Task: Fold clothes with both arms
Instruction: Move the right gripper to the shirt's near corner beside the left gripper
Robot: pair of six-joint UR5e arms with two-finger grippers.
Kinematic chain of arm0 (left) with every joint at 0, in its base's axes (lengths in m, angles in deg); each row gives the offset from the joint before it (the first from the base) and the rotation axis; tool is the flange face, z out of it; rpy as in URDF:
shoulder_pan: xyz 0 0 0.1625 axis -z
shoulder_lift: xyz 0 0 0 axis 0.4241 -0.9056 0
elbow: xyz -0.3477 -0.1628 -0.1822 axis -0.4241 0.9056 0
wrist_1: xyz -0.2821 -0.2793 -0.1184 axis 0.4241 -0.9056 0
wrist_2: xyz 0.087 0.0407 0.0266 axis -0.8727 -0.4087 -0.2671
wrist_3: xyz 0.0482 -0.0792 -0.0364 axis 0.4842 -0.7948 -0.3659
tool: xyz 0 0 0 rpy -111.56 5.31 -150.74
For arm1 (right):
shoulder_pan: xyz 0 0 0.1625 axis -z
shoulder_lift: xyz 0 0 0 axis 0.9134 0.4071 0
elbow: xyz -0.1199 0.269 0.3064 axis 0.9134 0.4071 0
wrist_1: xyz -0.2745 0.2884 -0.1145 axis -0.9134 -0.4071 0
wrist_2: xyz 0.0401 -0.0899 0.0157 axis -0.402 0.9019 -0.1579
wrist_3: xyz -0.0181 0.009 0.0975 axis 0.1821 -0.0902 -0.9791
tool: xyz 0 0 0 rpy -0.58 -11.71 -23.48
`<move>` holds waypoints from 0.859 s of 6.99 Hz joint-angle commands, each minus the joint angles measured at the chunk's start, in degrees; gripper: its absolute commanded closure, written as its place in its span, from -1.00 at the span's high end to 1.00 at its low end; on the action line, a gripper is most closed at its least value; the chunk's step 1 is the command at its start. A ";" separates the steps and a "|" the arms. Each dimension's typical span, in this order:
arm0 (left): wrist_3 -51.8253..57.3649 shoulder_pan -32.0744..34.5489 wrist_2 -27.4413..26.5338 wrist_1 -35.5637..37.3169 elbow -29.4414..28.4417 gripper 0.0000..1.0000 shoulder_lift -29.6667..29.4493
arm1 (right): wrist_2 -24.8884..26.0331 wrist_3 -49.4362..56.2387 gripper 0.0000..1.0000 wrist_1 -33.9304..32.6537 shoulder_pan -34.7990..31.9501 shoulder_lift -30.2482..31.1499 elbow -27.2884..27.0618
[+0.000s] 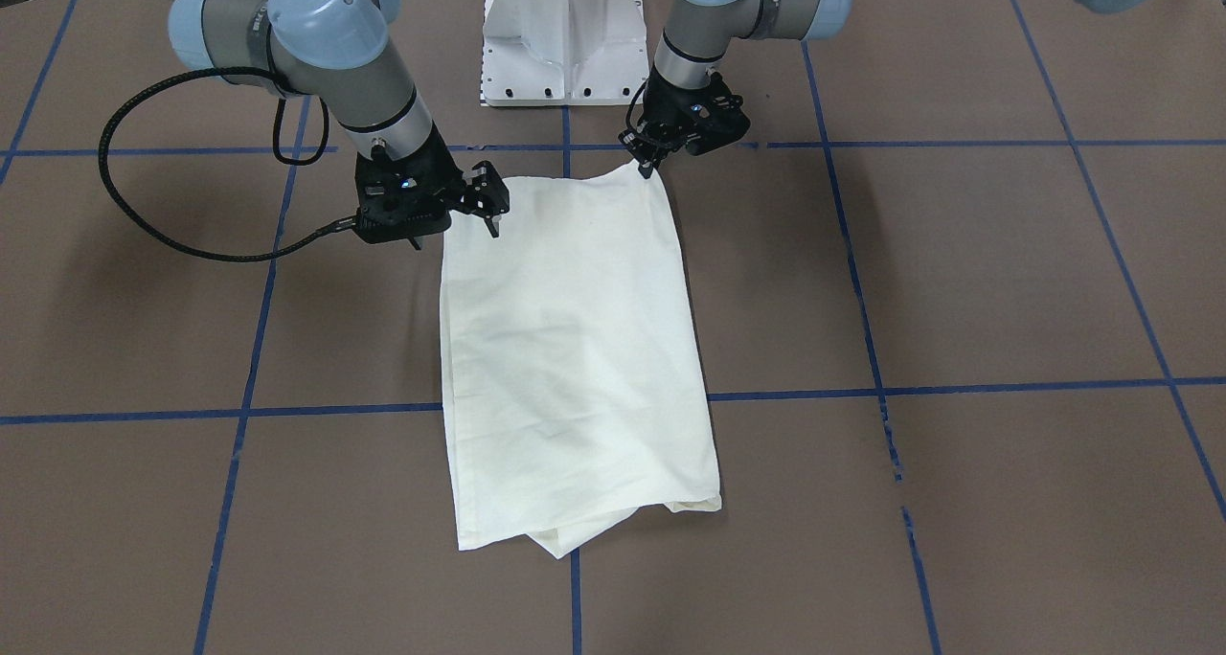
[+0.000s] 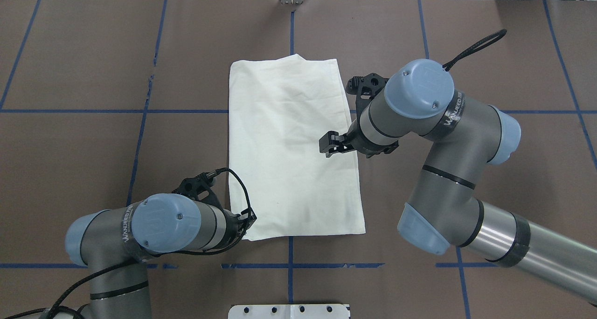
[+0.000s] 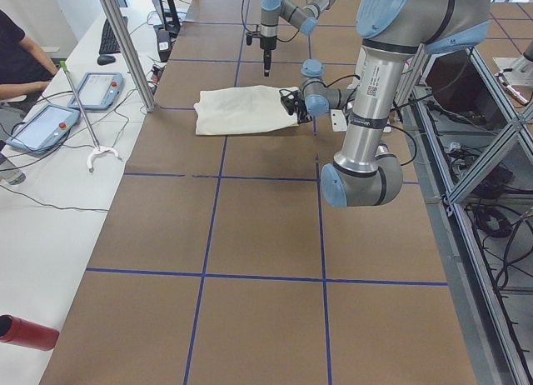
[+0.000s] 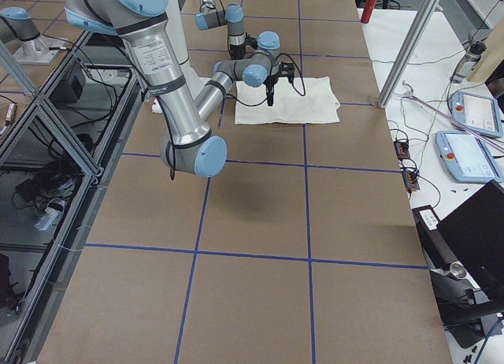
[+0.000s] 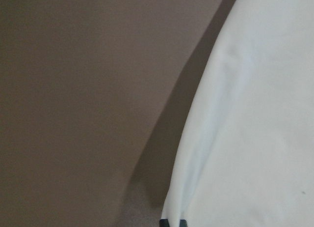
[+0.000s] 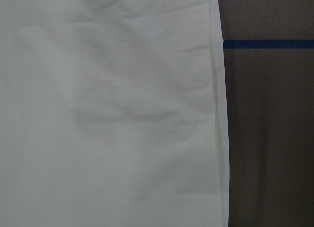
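Your left gripper (image 1: 651,164) was pinched tight on the near left corner of the T-shirt (image 1: 575,349), drawing it up into a small peak off the table (image 1: 958,282) (the left wrist view showed the dark shadow under the lifted edge). Your right gripper (image 1: 487,203) hung with its fingers spread and nothing between them, above the shirt's right-hand edge and seemingly clear of it. The shirt lay mid-table as a long narrow panel, plain cream side up, across a blue tape line (image 1: 958,385), with loose layers poking out at the end farthest from the robot. I'd judge the sides were folded in and the lengthwise fold was in hand, with only one corner secured. The next move called for the right gripper to drop onto the matching near corner and close on all layers. Both arms then needed to lift together and carry that end evenly toward the far end.
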 commanded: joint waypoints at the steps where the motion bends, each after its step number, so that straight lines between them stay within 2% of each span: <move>1: 2.34 -0.24 0.54 1.82 1.83 -1.00 -0.41 | 6.15 -16.44 1.00 0.18 6.96 0.05 -0.49; 3: 2.71 -0.24 0.63 1.73 1.66 -1.00 -0.32 | 14.49 -32.47 1.00 0.18 13.39 2.40 -1.19; 5: 2.71 -0.33 0.72 1.56 1.22 -1.00 -0.67 | 19.36 -38.57 1.00 0.18 18.93 8.81 -4.97; 6: 2.71 -0.33 0.72 1.47 1.22 -1.00 -0.67 | 20.16 -38.77 1.00 0.18 19.39 9.01 -4.98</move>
